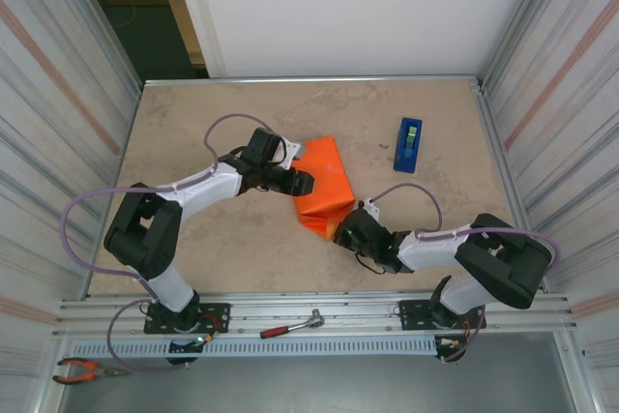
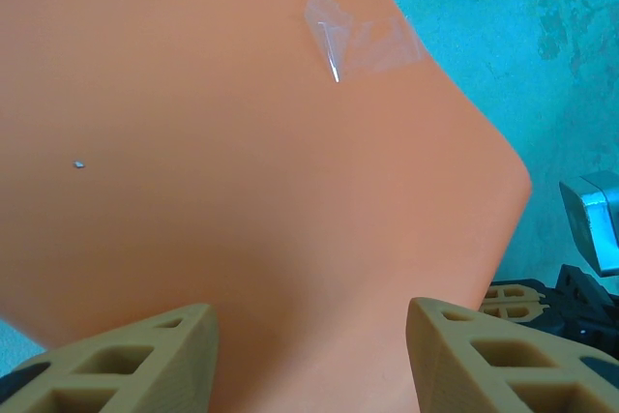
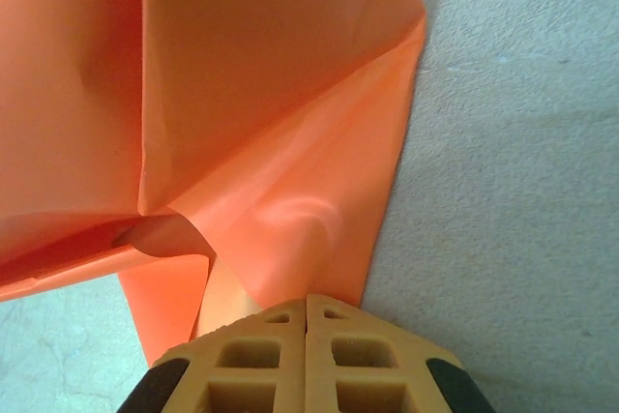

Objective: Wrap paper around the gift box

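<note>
Though left pincer point(image 1: 306, 183) crowds paper point(image 1: 326, 192), tape dispenser point(image 1: 409, 144) stands apart.

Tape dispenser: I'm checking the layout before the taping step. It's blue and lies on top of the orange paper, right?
No. The blue tape dispenser is not on the orange paper; it sits on the bare table, apart from the paper, toward the right arm's side. The top external view shows this.

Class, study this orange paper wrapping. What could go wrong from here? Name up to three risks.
1. The right gripper is shut on a flap of the paper; a hard pull might tear it.
2. The tape piece looks wrinkled and partly lifted; it may let go.
3. The left gripper stands open, so the paper may shift.
</note>
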Tool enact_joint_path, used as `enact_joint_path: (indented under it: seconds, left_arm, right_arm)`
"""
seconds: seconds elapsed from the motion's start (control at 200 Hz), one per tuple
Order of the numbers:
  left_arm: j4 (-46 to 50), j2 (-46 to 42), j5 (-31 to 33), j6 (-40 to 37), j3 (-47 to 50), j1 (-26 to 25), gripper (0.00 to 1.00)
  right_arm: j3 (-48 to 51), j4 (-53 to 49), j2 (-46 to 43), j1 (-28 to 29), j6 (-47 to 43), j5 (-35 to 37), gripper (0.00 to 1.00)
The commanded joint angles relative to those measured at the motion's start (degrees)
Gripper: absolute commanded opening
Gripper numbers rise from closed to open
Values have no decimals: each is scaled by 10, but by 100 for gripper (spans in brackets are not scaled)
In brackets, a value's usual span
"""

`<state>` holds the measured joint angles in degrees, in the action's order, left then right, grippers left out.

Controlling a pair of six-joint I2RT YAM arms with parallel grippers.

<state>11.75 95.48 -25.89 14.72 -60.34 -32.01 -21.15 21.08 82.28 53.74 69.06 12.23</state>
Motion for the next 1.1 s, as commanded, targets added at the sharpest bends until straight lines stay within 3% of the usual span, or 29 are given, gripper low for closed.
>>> enact_joint_path:
  seconds: [0.0, 0.235, 0.837, 1.097]
  left_arm:
    - [4, 1, -2, -14, 5, -3, 55]
    - [0, 1, -2, -12, 9, -3, 55]
    - [0, 1, -2, -15, 11, -2, 55]
    - [2, -2, -2, -17, 13, -3, 55]
  right_arm:
    - [1, -28, -1, 8, 11, 5, 0]
    - [-42, -88, -30, 13, -14, 8, 0]
    - [-120, -18, 106, -11, -42, -43, 0]
    - [-122, -23, 93, -21, -50, -63, 0]
